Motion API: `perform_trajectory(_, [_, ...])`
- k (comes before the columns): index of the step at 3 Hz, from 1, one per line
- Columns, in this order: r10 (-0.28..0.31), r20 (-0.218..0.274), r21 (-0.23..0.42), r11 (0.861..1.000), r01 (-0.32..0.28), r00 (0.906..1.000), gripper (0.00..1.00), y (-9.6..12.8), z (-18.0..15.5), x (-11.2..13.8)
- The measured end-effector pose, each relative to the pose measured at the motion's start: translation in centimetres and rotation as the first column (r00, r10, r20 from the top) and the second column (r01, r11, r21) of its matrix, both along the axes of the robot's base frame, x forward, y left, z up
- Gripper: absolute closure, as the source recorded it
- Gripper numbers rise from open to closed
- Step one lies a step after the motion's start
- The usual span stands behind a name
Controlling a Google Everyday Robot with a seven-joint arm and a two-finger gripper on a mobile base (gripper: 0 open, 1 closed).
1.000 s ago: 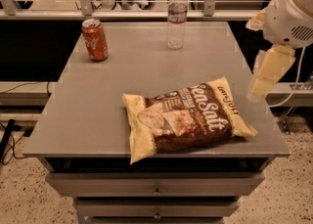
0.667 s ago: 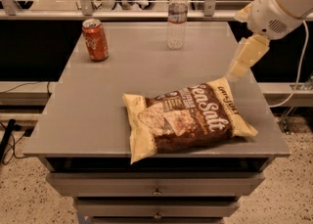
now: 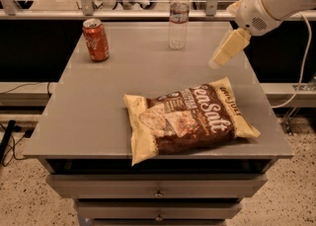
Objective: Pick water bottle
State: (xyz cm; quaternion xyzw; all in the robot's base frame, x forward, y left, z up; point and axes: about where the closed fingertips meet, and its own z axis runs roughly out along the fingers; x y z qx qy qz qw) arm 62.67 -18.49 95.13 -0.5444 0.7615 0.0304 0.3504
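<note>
The water bottle (image 3: 178, 18) is a small clear ribbed bottle with a white cap and a pale label band. It stands upright near the far edge of the grey table (image 3: 98, 116), right of centre. My gripper (image 3: 226, 50) hangs above the table's right side, to the right of the bottle and a little nearer to me, not touching it. The white arm reaches in from the upper right corner.
An orange-red soda can (image 3: 96, 39) stands at the far left of the table. A brown and cream chip bag (image 3: 190, 118) lies flat near the front, below the gripper. Rails and a ledge run behind the table. Drawers sit under the tabletop.
The arm has swung left and inward over the table, bringing the gripper from beyond the right edge closer to the bottle. The bottle, can and bag have not moved.
</note>
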Motion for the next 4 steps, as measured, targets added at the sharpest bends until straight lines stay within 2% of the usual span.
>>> perform_trajectory(1, [-0.041,0.036,0.086,0.996,0.038,0.9985,0.0,1.0,0.0,2.8])
perform_trajectory(2, [-0.126,0.071,0.338,0.936,0.095,0.9895,0.0,5.1,-0.4,10.1])
perform_trajectory(3, [-0.152,0.067,0.458,0.883,0.105,0.9861,0.0,7.3,-0.8,13.4])
perform_trajectory(4, [-0.179,0.07,0.546,0.83,0.112,0.9814,0.0,8.8,-1.5,16.5])
